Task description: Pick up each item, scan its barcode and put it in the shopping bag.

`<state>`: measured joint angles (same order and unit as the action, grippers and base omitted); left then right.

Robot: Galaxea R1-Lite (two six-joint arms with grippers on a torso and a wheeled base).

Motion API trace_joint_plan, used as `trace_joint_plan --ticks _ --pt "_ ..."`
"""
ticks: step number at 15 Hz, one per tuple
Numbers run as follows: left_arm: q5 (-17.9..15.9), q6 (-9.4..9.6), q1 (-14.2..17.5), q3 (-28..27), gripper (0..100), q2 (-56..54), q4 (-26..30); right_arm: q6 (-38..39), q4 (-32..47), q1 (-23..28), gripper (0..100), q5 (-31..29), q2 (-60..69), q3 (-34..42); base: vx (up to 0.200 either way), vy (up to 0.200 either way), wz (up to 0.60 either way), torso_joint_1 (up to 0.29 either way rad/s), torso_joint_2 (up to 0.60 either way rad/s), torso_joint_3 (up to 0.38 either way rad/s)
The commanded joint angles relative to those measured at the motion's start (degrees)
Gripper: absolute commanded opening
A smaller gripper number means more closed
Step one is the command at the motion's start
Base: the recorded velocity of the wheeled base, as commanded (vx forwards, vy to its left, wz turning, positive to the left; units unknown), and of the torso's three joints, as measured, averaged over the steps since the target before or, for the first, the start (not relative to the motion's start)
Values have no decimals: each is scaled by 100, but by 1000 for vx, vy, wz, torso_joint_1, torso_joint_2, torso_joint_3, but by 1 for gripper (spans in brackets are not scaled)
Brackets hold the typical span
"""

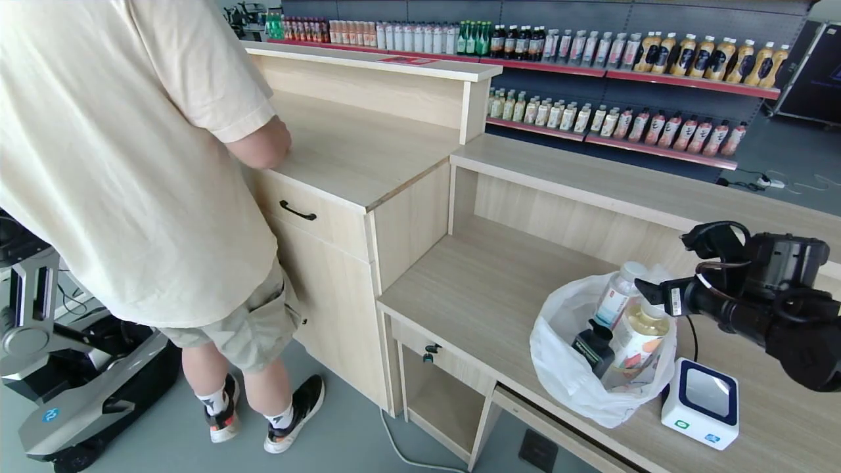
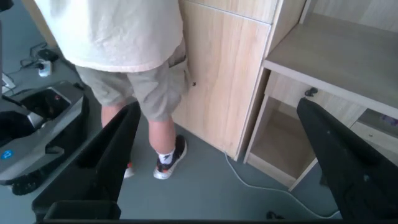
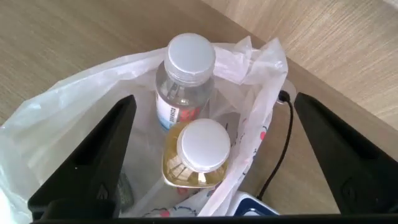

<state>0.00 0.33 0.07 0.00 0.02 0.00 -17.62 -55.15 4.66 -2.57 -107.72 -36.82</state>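
**Right gripper released over the bagged bottles: handling notes**

Right gripper [image 1: 608, 316] [image 3: 214, 106]: fingers spread wide, grasping nothing. It hangs at the mouth of the shopping bag [image 1: 565, 374] [image 3: 56, 124].

Two bottles stand upright inside the bag, in the gap between the two fingers. The yellow bottle [image 1: 636, 341] [image 3: 199, 158] is nearer the wrist. The clear bottle [image 1: 617, 297] [image 3: 186, 81] is just beyond it, toward the fingertips. The two are touching or nearly so. From the wrist view neither finger appears to press on either bottle.

Left gripper [image 2: 217, 112]: fingers released, empty. It sits low in front of the counter, well apart from the bag.

Handling (judgement):
- Both bottles look full, so they are moderately heavy.
- The plastic walls are stiff enough to take a squeeze.
- The wrap labels are smooth and could slip.
- The best hold is across the body below the shoulder, not on the white cap.
- The bag is thin, limp film. It will not keep its shape, and the rim can fold inward.

Surroundings and obstructions:
- The bag rim rises beside both fingers, and loose film could snag a finger on the way out.
- The scanner [image 1: 700, 401] stands just beside the bag on the wrist side of the fingers.
- A black cable [image 3: 283, 155] lies on the counter [image 1: 486, 289] just outside the bag, close to one finger.
- The counter's back panel rises beyond the fingertips.
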Motion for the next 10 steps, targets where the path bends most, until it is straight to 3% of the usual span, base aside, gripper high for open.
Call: trace_joint_plan --ticks 1,6,10 --pt "0 2 1 0 100 -2 0 -726 83 360 100 -112 1104 351 0 0 -600 -2 -2 12" --pt "0 2 1 0 100 -2 0 -620 171 1090 100 -94 1903 658 0 0 -600 3 3 2" --pt "0 2 1 0 100 -2 0 -146 980 1310 100 -94 2976 1265 0 0 -600 2 2 4"
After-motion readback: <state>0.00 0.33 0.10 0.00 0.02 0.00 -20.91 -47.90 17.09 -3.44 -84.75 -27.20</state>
